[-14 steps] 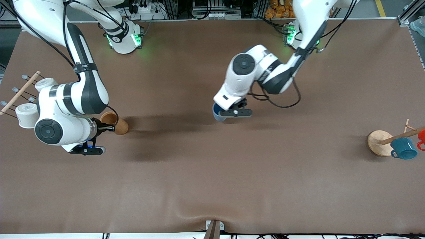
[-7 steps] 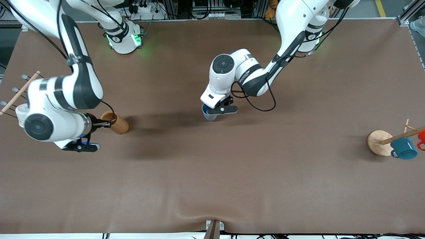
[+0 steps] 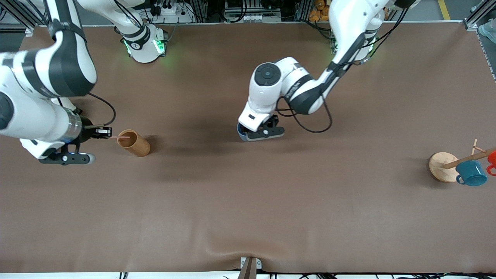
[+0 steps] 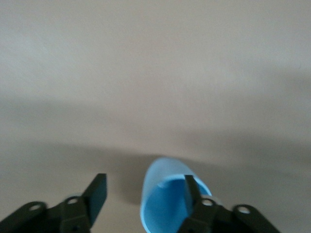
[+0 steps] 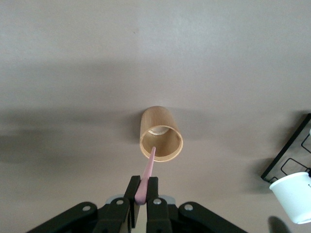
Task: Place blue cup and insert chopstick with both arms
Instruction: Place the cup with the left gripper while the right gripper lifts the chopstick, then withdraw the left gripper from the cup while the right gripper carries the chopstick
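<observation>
Brown table (image 3: 248, 201), wooden cup (image 3: 134, 143), blue cup (image 3: 241, 134)

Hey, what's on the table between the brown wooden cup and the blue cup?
Nothing: the front view shows only bare brown table cover between the brown wooden cup and the blue cup.

- Even, fairly bright overhead light falls on the brown table (image 3: 248, 201).
- Soft, broad arm shadows spread across it.
- Green lamps glow at both bases.
- The left wrist view is soft and blurred; the right wrist view is sharper.
</observation>
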Controlling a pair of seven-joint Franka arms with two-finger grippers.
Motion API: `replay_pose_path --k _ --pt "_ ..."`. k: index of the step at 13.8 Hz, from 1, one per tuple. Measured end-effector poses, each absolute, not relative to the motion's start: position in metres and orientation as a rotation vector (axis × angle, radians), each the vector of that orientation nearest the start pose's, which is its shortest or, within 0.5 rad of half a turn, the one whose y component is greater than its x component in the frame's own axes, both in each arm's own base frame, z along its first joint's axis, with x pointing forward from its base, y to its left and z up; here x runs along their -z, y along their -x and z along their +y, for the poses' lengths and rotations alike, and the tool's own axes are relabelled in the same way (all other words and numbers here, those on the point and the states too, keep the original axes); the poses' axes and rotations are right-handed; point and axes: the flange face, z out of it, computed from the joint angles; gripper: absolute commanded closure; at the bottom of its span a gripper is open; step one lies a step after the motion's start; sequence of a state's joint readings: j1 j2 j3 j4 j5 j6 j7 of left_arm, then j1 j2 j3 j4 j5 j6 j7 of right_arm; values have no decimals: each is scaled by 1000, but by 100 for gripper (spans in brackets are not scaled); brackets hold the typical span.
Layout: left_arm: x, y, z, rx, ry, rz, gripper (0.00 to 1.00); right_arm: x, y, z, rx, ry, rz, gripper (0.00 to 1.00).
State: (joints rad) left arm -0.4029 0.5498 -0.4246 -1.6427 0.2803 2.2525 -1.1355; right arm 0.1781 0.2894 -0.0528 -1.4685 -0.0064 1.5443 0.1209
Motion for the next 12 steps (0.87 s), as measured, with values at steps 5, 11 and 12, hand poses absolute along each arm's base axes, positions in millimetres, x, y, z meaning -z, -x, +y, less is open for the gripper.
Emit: replay_pose_path --k 5,11,12 --pt "-417 -551 -425 177 3142 -423 0 -519 -617 134 -232 3122 -183 100" --pt "-465 -601 -328 191 3086 -422 0 -522 -611 207 -86 3085 -361 100" --pt "-470 -607 -308 180 3072 -407 0 -522 -609 215 -80 3082 -382 100"
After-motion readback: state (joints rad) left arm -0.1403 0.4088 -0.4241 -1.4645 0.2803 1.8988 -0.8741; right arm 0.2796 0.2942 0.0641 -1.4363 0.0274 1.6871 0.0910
